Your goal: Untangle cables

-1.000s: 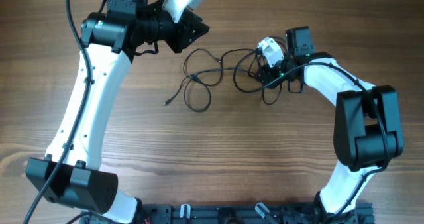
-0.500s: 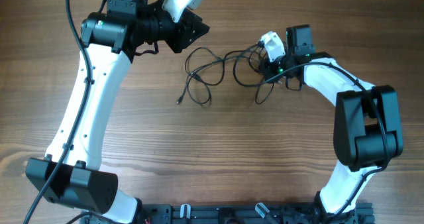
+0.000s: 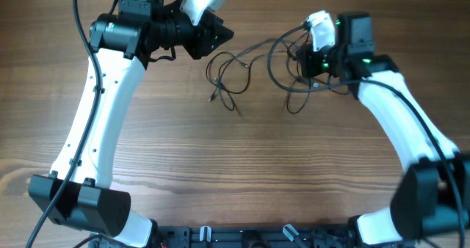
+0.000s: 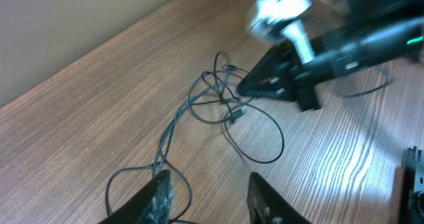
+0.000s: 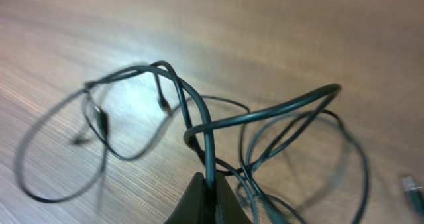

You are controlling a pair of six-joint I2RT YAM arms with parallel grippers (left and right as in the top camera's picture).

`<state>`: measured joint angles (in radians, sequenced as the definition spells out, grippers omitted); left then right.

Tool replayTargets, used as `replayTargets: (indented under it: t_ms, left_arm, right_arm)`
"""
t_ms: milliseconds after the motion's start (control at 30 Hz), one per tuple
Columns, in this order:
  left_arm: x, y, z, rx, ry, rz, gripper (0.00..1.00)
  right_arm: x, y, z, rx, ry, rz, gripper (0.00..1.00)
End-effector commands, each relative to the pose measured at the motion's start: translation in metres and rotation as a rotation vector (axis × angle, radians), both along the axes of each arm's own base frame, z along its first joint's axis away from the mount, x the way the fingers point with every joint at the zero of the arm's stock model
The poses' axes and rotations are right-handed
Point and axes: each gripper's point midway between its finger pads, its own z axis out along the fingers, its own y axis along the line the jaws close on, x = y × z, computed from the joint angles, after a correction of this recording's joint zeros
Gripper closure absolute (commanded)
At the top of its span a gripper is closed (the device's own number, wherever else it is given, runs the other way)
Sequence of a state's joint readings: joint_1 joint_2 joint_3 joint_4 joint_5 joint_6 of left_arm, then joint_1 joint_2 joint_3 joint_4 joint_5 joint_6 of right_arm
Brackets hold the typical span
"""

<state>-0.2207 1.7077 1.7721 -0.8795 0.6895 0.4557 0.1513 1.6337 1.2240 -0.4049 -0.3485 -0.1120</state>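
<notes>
Over the far half of the table [image 3: 220, 167], right side: what has the right gripper [image 5: 209, 187] got? (M)

Fingers pressed fully together on one strand of the cables [image 5: 209, 144], pinched where several loops cross. The bundle looks raised off the wood, with loops hanging below and spreading leftward. (K)

Why grip there? (M)

Judgement: holding the crossing high lets the slack loops drop apart, so the overlaps show. Wrist view is blurred at the edges; cannot tell how many separate wires. (K)

And the left gripper [image 4: 209, 194]? (M)

Fingers part-way apart, nothing between them. It hovers high over the far-left end of the cables. One strand runs well below one of its fingertips, not touching. (K)

Reason for that pose? (M)

Likely placed to take that end so the arms can pull opposite ways. A small plug [image 3: 211, 99] lies loose on the wood, on the near side of the left-hand tangle. Risk: thin wire slipping the pinch, or the knot tightening. (K)
</notes>
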Motion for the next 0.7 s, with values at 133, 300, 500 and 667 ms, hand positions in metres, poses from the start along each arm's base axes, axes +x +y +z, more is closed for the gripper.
replayTargets:
  t_ms: [133,300,500,667]
  left_arm:
    - [-0.028,-0.011,0.016,-0.054,-0.040,-0.162,0.59]
    - [-0.033,-0.018,0.003,-0.083,0.014,-0.226,0.59]
    - [-0.030,-0.030,-0.020,-0.147,0.081,-0.306,0.58]
    - [-0.016,-0.033,-0.036,-0.144,0.083,-0.304,0.48]
  right_arm:
    - [-0.011,-0.004,0.067,0.038,-0.129,-0.031,0.96]
    - [-0.019,0.004,0.087,0.097,-0.155,-0.008,0.96]
    - [-0.030,0.018,0.100,0.170,-0.162,0.067,0.96]
    - [-0.040,0.028,0.109,0.229,-0.153,0.116,0.96]
